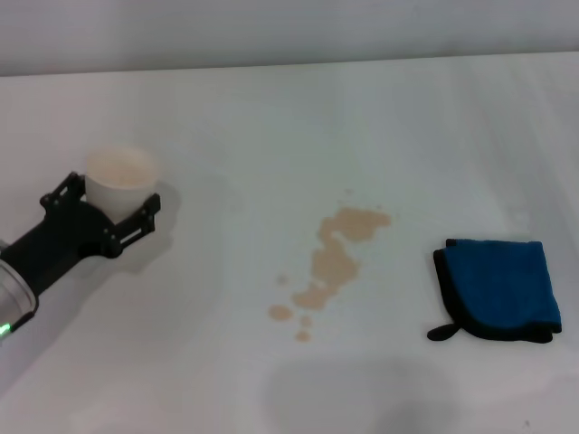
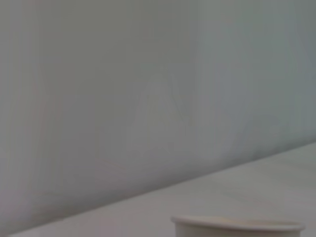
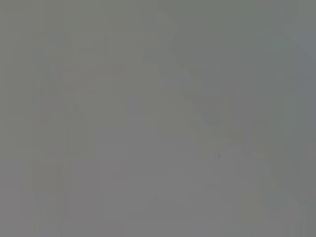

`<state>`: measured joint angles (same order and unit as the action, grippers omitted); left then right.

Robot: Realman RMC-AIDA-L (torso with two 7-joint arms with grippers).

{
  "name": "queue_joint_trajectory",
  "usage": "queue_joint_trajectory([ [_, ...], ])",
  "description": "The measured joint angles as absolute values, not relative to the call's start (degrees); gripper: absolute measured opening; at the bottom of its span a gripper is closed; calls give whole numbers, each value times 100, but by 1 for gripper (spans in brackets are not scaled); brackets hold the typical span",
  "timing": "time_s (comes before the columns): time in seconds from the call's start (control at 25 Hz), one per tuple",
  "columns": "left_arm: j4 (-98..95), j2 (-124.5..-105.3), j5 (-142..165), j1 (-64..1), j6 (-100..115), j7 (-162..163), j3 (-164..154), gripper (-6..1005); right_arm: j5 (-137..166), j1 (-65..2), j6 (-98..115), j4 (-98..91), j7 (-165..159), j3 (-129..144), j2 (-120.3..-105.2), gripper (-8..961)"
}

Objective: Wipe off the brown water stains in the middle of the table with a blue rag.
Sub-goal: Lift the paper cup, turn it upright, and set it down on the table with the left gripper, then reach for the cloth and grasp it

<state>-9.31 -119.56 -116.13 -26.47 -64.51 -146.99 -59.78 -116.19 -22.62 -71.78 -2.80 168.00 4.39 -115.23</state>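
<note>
The brown water stains (image 1: pixel 336 258) spread as a pale tan patch with small droplets in the middle of the white table (image 1: pixel 271 117). To their right lies the folded blue rag (image 1: pixel 502 285) with black edging and a black loop tab, and nothing touches it. Far to the left, my left gripper (image 1: pixel 110 193) is shut on a white paper cup (image 1: pixel 120 174), its black fingers on either side of the cup. The cup's rim (image 2: pixel 237 226) also shows in the left wrist view. My right gripper is out of view, and its wrist view shows only plain grey.
A grey wall runs along the table's far edge. Open white surface lies between the stains and the rag and in front of both.
</note>
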Motion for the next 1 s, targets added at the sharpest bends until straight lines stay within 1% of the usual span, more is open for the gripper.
queue_joint_trajectory([
  [0.36,-587,-11962,-11569,-2708,-6110,-14827,-6070,864,-11621,-2226,-7209,-263,16788,439,-11523,867],
  [1.0,-469,-11954,-11571,-2494,-6058,-14874,-6134,870,-11664,-2329,-7046,-289,16781,424,-11523,866],
])
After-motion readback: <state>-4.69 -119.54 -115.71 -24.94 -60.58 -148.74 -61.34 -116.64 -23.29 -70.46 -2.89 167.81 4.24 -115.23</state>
